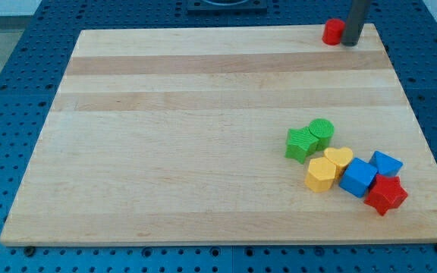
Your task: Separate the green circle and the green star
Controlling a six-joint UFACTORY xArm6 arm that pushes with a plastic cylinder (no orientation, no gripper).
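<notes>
Touching, green circle (322, 131) and green star (302, 143) lie far from my tip (349, 43).

Work surface and surroundings

A pale wooden board (203, 136) lay on a blue perforated table (14, 91); lighting was even.

We see only the lower stretch of our arm's straight dark grey rod, entering from the view's top edge near the right corner. It stands almost upright, leaning very slightly toward the view's left as it descends. My tip (349, 44) rests at the far right of the view's top, low and steady at surface height.
</notes>
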